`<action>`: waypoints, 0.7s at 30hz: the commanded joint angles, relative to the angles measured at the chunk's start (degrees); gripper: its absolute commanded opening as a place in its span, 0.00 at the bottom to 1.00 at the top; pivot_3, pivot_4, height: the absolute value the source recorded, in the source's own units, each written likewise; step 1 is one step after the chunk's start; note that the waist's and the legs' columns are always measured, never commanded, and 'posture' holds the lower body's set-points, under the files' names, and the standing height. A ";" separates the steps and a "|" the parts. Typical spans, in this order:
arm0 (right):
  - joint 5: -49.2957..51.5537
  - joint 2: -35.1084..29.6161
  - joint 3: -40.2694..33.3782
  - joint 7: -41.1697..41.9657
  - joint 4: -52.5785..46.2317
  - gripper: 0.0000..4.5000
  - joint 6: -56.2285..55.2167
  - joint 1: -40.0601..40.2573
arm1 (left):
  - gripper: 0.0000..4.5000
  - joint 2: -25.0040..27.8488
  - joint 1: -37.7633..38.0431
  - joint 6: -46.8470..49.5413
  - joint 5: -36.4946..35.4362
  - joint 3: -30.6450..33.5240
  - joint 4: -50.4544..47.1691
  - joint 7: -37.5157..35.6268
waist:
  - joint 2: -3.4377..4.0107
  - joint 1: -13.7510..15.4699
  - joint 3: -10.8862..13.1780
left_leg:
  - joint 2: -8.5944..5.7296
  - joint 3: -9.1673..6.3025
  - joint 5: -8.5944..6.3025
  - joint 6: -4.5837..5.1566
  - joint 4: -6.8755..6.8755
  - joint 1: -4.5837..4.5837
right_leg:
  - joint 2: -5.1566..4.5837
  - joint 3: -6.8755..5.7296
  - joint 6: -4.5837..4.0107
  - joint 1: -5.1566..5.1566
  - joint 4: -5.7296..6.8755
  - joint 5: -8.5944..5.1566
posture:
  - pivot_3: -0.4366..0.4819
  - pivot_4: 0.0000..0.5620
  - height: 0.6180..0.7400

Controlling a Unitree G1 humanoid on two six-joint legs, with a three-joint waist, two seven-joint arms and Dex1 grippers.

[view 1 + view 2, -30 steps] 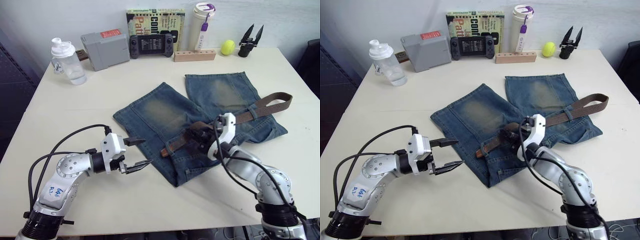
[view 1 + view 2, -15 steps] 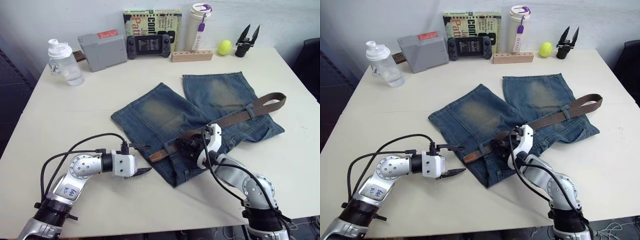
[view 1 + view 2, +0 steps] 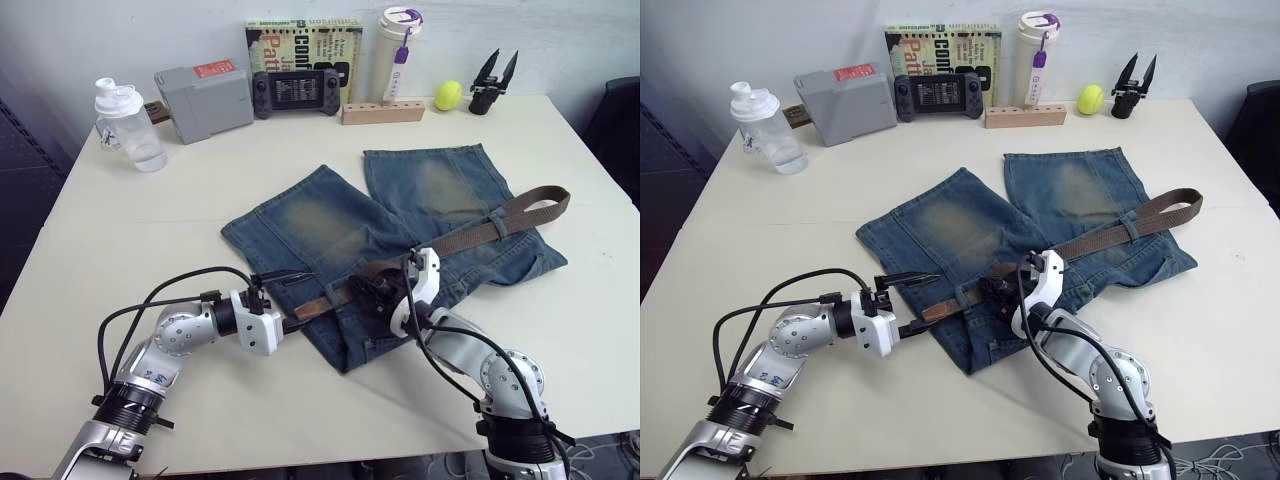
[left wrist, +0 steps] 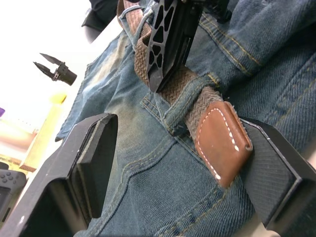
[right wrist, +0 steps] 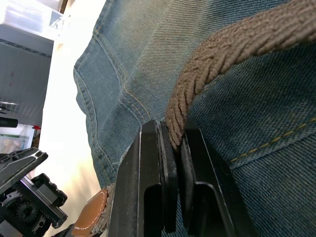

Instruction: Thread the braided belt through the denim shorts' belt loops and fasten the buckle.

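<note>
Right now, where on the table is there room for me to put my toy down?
The table is bare between the shaker bottle and the denim shorts, and along the right edge past the braided belt. It is crowded along the back wall and where the left hand and right hand meet.

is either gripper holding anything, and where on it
The right gripper pinches the belt mid-length on its woven part. The left gripper is open around the leather tip.

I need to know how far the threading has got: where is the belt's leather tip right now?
The leather tip has just cleared a belt loop on the denim shorts, lying between the left gripper's open jaws.
</note>
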 commanded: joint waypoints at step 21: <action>1.25 1.72 -0.03 -1.93 -2.14 0.14 0.88 1.07 | 0.00 2.70 -0.92 -3.69 2.95 -0.93 1.34 0.06 | 0.00 -0.04 0.00 | -0.02 0.00 0.00 0.00 -0.01 0.00 | 0.00 -0.02 -0.01 0.00 0.00 0.00 | 0.48 0.27 0.92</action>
